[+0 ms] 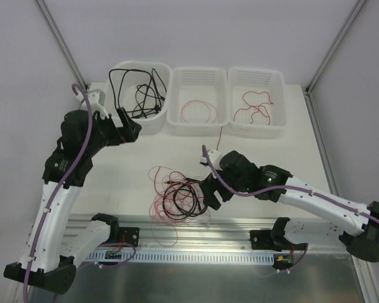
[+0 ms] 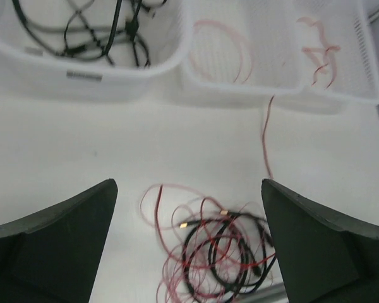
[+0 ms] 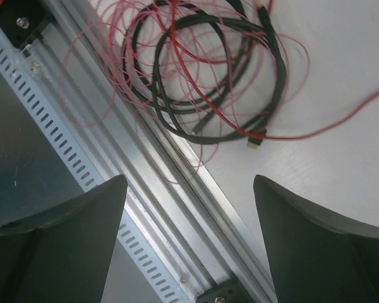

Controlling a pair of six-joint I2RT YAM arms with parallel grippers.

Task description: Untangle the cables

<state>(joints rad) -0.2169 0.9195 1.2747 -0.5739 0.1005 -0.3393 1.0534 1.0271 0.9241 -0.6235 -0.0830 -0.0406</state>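
A tangle of cables [image 1: 180, 201], black loops wound with red and fine pinkish-red wires, lies on the white table near the front rail. It also shows in the left wrist view [image 2: 224, 255] and the right wrist view [image 3: 205, 82]. My left gripper [image 1: 130, 130] is open and empty, raised by the left bin, well apart from the tangle; in its own view [image 2: 189, 183] the jaws stand wide. My right gripper [image 1: 210, 189] is open and empty just right of the tangle, over the table's front edge [image 3: 189, 183].
Three white bins stand at the back: the left [image 1: 142, 65] holds black cables, the middle [image 1: 199, 120] a thin red wire, the right [image 1: 256, 71] red wires. One red wire [image 1: 220, 136] trails from the middle bin. An aluminium rail [image 1: 227, 224] runs along the front.
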